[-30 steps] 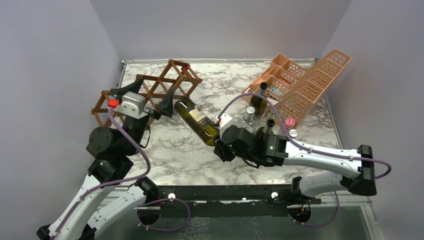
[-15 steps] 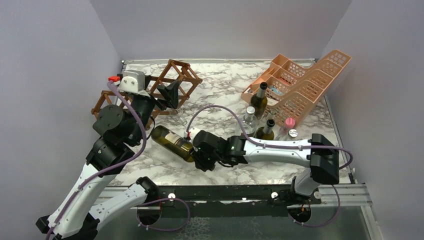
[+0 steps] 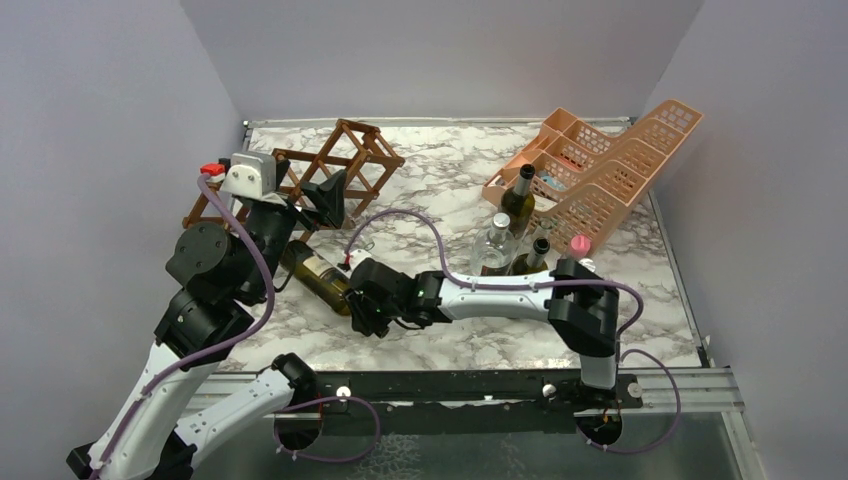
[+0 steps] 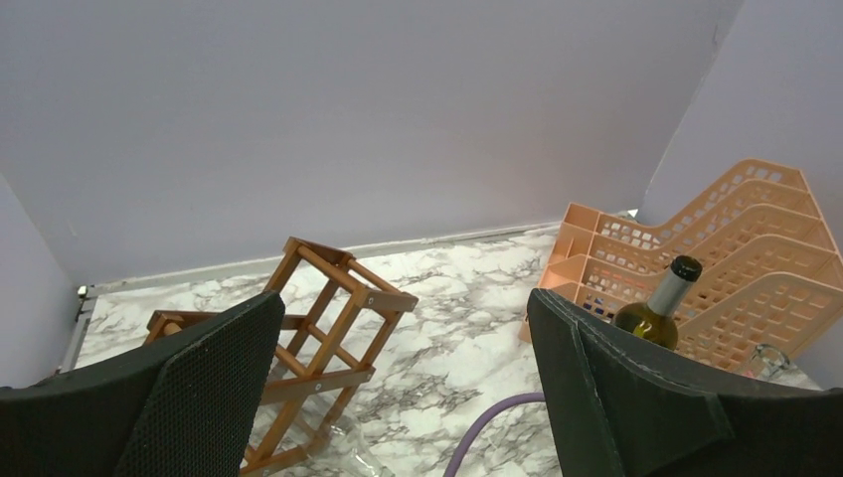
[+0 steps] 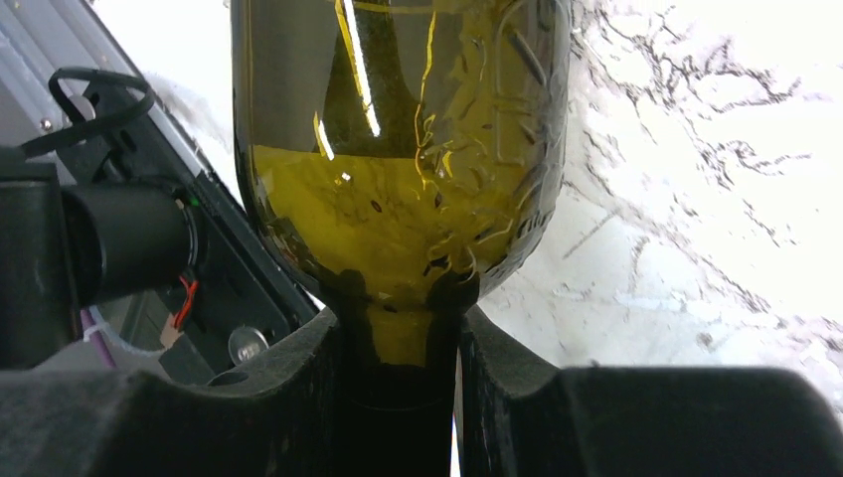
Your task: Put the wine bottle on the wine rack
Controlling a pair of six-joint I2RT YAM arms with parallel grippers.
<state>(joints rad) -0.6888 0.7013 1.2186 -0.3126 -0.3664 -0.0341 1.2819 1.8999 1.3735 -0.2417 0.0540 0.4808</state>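
Observation:
The wine bottle (image 3: 312, 275), dark green with a label, is tilted nearly flat at the left middle of the marble table, its base pointing left. My right gripper (image 3: 368, 305) is shut on its neck. In the right wrist view the fingers (image 5: 298, 397) clamp the neck below the bottle's shoulder (image 5: 398, 149). The brown wooden wine rack (image 3: 345, 160) stands at the back left, with a clear bottle lying in it. It also shows in the left wrist view (image 4: 328, 298). My left gripper (image 3: 305, 190) is open and empty, held above the table in front of the rack (image 4: 408, 397).
A peach plastic basket rack (image 3: 600, 165) stands at the back right. In front of it stand a green bottle (image 3: 517, 200), a clear bottle (image 3: 493, 245), a small dark bottle (image 3: 535, 258) and a pink-capped item (image 3: 579, 243). A purple cable (image 3: 400, 215) arcs over the table's middle.
My right arm has swung the bottle from the table's middle to the near left, stretching out low. My left gripper has stayed about where it was, still open.

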